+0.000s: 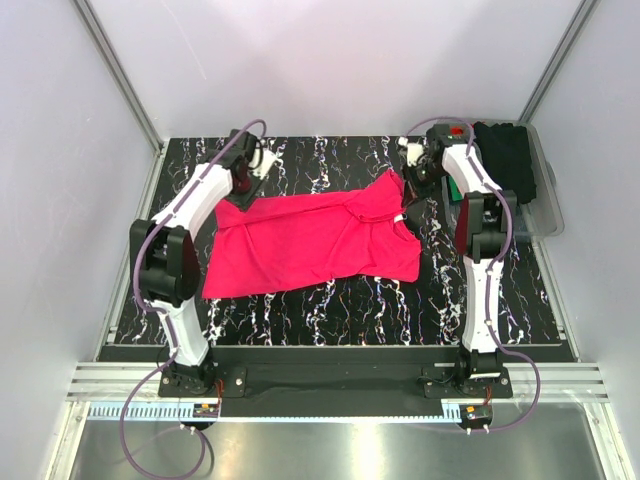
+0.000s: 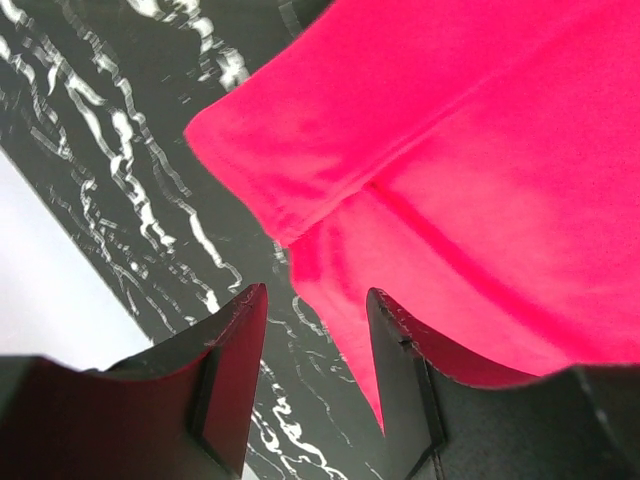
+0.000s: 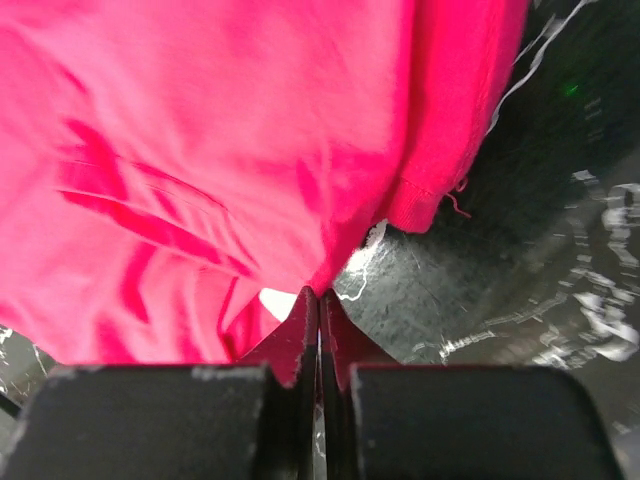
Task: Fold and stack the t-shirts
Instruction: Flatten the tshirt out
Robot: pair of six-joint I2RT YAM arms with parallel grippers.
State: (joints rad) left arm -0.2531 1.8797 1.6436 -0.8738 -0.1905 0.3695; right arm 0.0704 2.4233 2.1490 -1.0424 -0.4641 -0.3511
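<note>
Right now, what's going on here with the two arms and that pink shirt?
A pinkish-red t-shirt lies spread out on the black marbled table. The right gripper is shut on a pinch of its cloth at the shirt's right end. The left gripper is open and holds nothing, poised over the shirt's far left corner. Dark clothes sit in a clear bin on the right.

pinkish-red t-shirt [image 1: 310, 245] lay spread, wrinkled | edge pinched in right gripper [image 3: 319, 310] | corner beneath left gripper [image 2: 315, 310] | black t-shirt [image 1: 510, 155] heaped beyond the right gripper
</note>
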